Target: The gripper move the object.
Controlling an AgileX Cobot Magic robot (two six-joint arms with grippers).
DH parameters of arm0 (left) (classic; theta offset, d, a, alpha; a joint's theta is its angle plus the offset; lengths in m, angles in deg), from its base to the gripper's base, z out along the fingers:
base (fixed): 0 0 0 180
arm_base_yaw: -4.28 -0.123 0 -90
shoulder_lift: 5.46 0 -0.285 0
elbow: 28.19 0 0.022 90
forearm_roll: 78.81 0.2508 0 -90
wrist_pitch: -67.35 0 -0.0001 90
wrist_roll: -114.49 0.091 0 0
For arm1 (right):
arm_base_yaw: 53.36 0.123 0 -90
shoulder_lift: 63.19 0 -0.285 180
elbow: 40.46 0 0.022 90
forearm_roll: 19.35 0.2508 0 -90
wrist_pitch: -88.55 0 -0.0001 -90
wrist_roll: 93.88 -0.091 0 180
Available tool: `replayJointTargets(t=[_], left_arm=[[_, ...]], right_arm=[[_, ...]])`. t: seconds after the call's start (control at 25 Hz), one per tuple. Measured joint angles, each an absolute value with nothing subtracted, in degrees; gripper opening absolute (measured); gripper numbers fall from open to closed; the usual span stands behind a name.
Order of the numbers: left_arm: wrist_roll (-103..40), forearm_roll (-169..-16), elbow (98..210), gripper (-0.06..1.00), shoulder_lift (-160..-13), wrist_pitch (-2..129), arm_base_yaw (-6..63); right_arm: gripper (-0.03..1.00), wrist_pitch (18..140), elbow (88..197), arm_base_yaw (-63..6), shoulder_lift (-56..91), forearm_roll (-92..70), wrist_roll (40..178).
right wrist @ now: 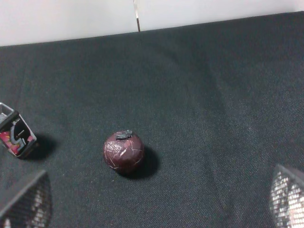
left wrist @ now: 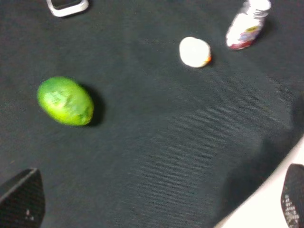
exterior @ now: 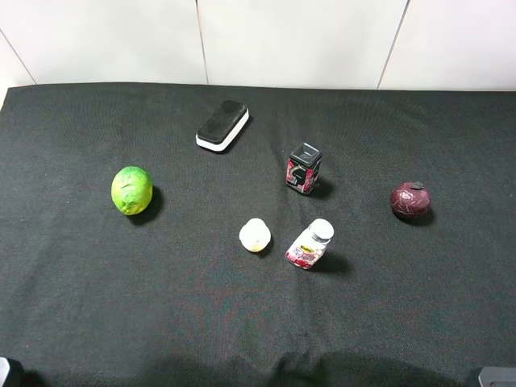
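The bottle (exterior: 310,245) stands on the black cloth (exterior: 97,306), leaning a little, just beside the pale ball (exterior: 255,235) and near the boxy item (exterior: 303,168). Left gripper (left wrist: 156,199) spread wide, holding nothing; right gripper (right wrist: 156,199) likewise, near the maroon ball (right wrist: 123,150).

A green lime (exterior: 131,190) lay toward the left of the black-clothed counter (exterior: 81,306). A black-and-white eraser (exterior: 222,126) sat near the back, a black-and-red boxy item (exterior: 304,168) stood right of centre, a small white ball (exterior: 255,235) rested in the middle, and a dark red mangosteen-like fruit (exterior: 410,200) lay at the right.
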State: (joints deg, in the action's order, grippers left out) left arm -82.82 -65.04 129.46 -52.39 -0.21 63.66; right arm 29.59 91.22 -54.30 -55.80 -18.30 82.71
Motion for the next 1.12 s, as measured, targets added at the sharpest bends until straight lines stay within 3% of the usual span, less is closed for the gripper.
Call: replayJointTargets(t=[0.76,1.12], left_arm=[[-76.9,-67.8,110.2,0.99,-32.7,1.3,24.7],[-70.4,-74.1,103.0,0.99,-22.3,5.8,13.3]], right_arm=[[0.69,29.6,91.2,-54.3,-55.8,-18.3,82.7],[0.69,29.6,91.2,-54.3,-55.8,-18.3,82.7]])
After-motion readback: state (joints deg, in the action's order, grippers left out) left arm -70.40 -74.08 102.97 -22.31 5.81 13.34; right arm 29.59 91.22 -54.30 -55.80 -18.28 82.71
